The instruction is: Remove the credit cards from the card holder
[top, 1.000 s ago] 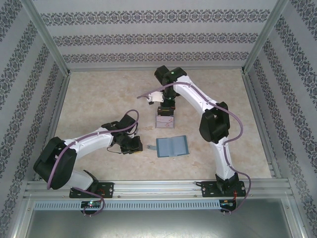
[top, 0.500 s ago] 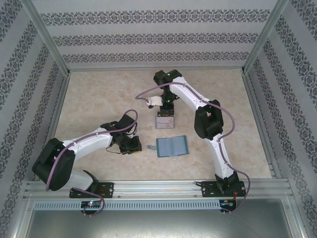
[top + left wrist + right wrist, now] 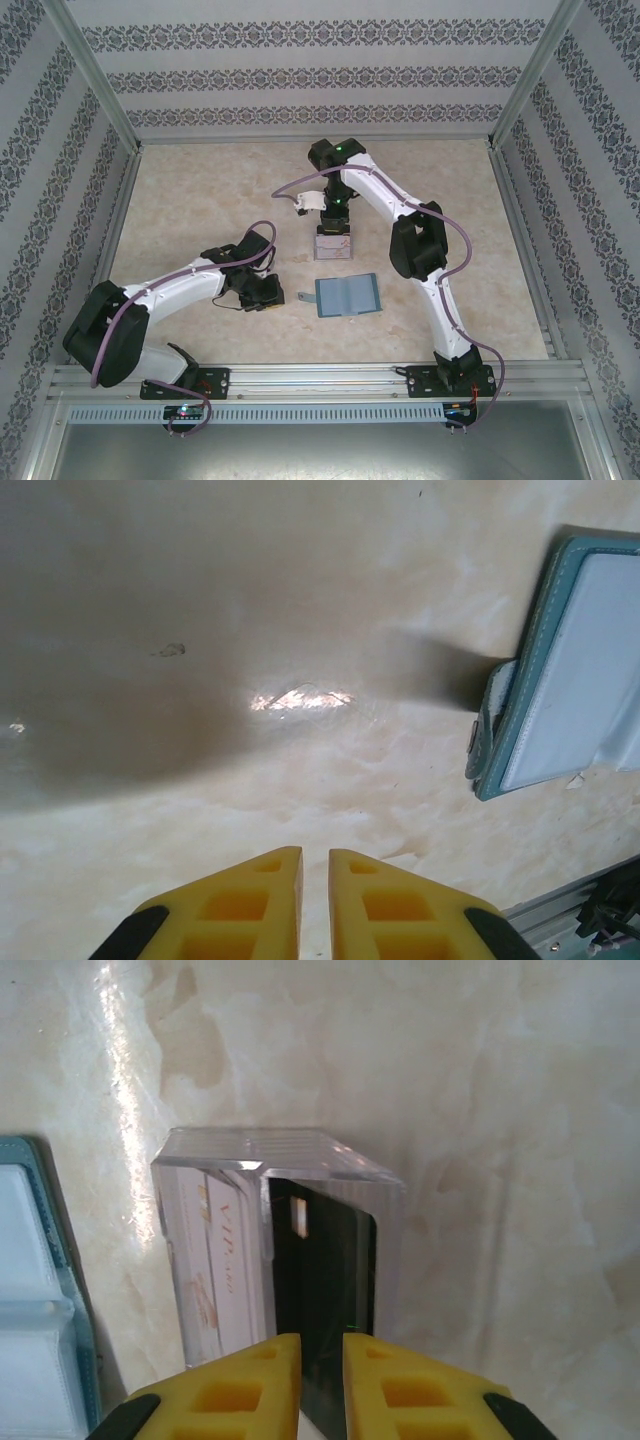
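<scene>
Faintly, "VIP" on pale card (image 3: 215, 1280), clear box (image 3: 270, 1160), dark card (image 3: 325, 1290) alongside.

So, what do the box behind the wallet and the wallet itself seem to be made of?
The box looks like clear, glossy hard plastic: cards show through its walls. The wallet looks like teal leather or imitation, with a stitched edge; which one, I cannot tell.

**Wallet in front, box behind**

A teal folding card holder (image 3: 348, 296) lies open on the marble-patterned bench (image 3: 200, 190). Just behind it stands a clear plastic box (image 3: 270, 1250), with a pale card (image 3: 215, 1280) and a dark card (image 3: 320, 1290) upright inside, side by side.
</scene>
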Robot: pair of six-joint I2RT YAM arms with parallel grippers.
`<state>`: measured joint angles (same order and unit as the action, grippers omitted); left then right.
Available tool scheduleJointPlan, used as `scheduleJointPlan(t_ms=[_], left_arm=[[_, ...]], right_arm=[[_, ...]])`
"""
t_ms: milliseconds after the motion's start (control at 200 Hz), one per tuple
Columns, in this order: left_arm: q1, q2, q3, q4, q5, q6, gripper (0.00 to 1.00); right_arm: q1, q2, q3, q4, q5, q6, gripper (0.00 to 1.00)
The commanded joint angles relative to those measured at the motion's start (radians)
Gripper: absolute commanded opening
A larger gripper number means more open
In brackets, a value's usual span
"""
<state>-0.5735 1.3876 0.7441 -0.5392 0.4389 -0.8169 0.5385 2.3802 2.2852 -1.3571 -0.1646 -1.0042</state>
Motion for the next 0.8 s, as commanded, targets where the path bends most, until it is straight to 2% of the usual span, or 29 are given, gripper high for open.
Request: scheduleJointPlan(t_ms=[0,190,290,355,380,420,475,495,505,555,600,610,794], left_arm=[[0.018,-0.032,-0.002,-0.050,-0.023,-0.003,0.14],[0.021,-0.052,-0.009,-0.041,-0.044,0.011,0.16],[0.021,-0.070,-0.009,-0.038,-0.090,0.029,0.26],[0.023,-0.078,0.000,-0.047,-0.124,0.046,0.39],[0.023,-0.082,0.004,-0.048,-0.133,0.053,0.52],[0.024,-0.086,0.010,-0.048,-0.140,0.060,0.68],[0.025,-0.091,0.018,-0.047,-0.145,0.070,0.83],[0.026,-0.092,0.021,-0.045,-0.149,0.073,0.97],[0.026,-0.093,0.021,-0.044,-0.149,0.074,0.99],[0.029,-0.093,0.028,-0.041,-0.158,0.080,1.00],[0.030,-0.093,0.035,-0.040,-0.164,0.090,1.00],[0.030,-0.094,0.037,-0.040,-0.166,0.091,1.00],[0.039,-0.091,0.063,-0.034,-0.224,0.123,1.00]], right_arm=[[-0.009,-0.004,0.040,-0.001,0.027,0.006,0.20],[-0.005,-0.042,0.013,0.045,0.071,0.024,0.22],[-0.001,-0.079,-0.044,0.114,0.106,0.054,0.28],[-0.003,-0.114,-0.098,0.174,0.119,0.074,0.34],[-0.003,-0.131,-0.129,0.198,0.126,0.085,0.36],[-0.004,-0.155,-0.178,0.247,0.136,0.097,0.41],[-0.004,-0.196,-0.246,0.302,0.146,0.108,0.49],[-0.003,-0.210,-0.267,0.318,0.146,0.110,0.53],[-0.003,-0.217,-0.280,0.328,0.147,0.111,0.55],[-0.003,-0.248,-0.330,0.362,0.145,0.117,0.68],[-0.003,-0.273,-0.371,0.388,0.142,0.118,0.95],[-0.003,-0.279,-0.378,0.391,0.142,0.119,0.97],[-0.009,-0.363,-0.493,0.443,0.137,0.135,0.98]])
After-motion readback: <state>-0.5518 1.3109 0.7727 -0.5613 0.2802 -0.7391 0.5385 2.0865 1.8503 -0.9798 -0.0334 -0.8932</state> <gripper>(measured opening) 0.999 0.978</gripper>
